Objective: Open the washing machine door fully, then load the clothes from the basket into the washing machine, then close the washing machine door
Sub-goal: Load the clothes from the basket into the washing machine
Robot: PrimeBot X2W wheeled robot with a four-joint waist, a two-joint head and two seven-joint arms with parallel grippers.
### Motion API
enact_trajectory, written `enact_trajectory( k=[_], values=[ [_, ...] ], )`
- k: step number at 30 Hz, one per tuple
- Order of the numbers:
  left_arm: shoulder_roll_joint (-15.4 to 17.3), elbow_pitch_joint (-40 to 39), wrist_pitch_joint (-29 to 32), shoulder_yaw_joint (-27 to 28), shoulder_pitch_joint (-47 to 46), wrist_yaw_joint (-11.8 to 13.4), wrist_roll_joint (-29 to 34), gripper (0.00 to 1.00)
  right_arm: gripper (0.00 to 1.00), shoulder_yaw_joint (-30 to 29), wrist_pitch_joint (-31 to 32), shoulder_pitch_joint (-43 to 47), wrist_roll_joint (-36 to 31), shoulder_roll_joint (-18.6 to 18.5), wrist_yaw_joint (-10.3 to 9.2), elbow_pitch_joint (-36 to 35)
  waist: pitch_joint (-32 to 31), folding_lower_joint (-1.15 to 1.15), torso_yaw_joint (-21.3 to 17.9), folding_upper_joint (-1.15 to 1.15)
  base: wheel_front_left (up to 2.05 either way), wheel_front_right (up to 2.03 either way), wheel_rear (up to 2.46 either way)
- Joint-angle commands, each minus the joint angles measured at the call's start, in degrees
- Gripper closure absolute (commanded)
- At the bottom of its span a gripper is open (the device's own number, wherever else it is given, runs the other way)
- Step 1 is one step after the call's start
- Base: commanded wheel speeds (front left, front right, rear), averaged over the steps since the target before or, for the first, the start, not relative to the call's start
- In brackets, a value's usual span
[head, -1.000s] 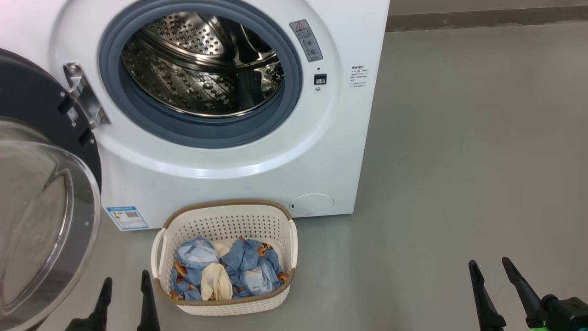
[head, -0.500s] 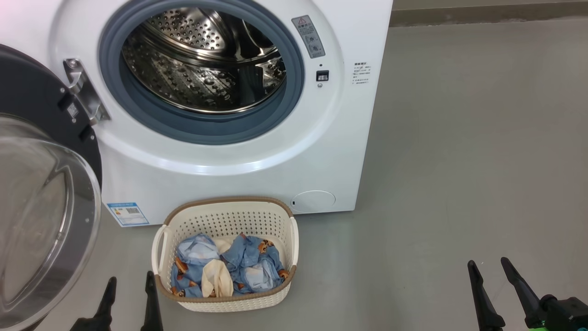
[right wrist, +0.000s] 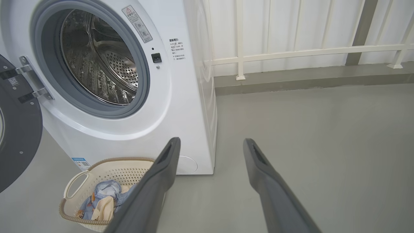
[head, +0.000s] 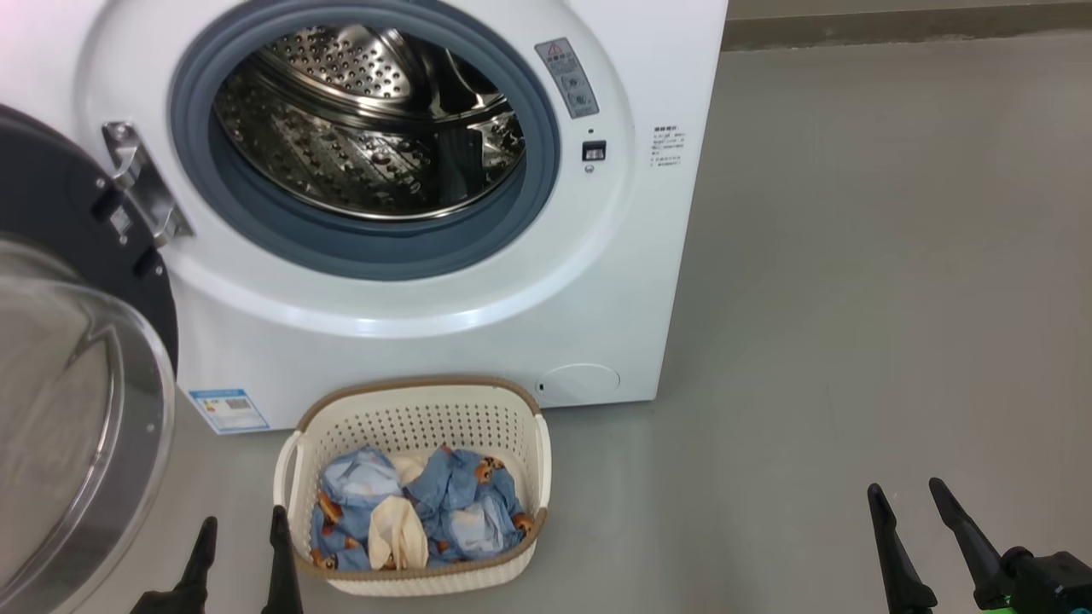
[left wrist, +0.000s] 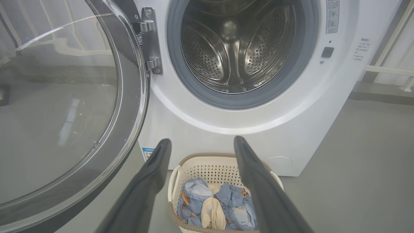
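showing the left gripper (head: 240,517) spread and empty at the lower left of the head view, just beside the near-left corner of the basket (head: 418,385) and not touching it. showing the right gripper (head: 904,486) spread and empty too, well apart over bare floor (head: 810,298). finding the basket on the floor right before the washing machine (head: 426,333), with the clothes (head: 444,520) heaped loosely inside. seeing the door (head: 51,196) swung out to the left and the drum (head: 358,128) bare as far as visible.

looking along the left wrist view: framing the clothes between the two fingers, with the door's glass close on the left and the drum straight ahead above.

looking along the right wrist view: pointing at open floor beside the machine, with the basket low on the left.

judging the door as open enough and the first pick as the step in hand. favouring the left gripper, being nearest. shifting it over the rim first, then coming down from above into the middle of the heap. pinching a raised fold, not scraping the perforated wall. lifting straight up until clear of the rim, so as not to drag the light basket. steering wide of the door's glass on the way to the drum.
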Motion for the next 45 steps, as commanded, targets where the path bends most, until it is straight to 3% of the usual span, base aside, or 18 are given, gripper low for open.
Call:
enact_trajectory(
  k=[1, 12, 45],
  values=[
    [0.7, -1.1, -0.4, 1.7, -1.3, 0.6, -0.1, 0.00, 0.00, 1.2, -0.7, -1.2, -0.1, -0.9, 0.09, -1.2, 0.0, 0.00, 0.0, 0.00, 1.45, -1.45, 0.00],
    [0.7, -1.4, -0.4, 1.1, -1.3, 1.1, 1.9, 0.00, 0.00, 1.0, -0.7, -1.2, 0.0, -1.0, 0.09, -1.3, -0.1, 0.00, 0.0, 0.00, 1.07, -1.07, 0.00],
    [0.7, -0.5, -0.4, -2.2, -1.5, -0.3, 0.0, 0.00, 0.00, 2.3, -0.7, -1.1, 0.7, 0.0, 0.09, -1.0, 2.1, 0.00, -2.3, 0.00, 0.01, -0.01, 0.00]
  ],
)
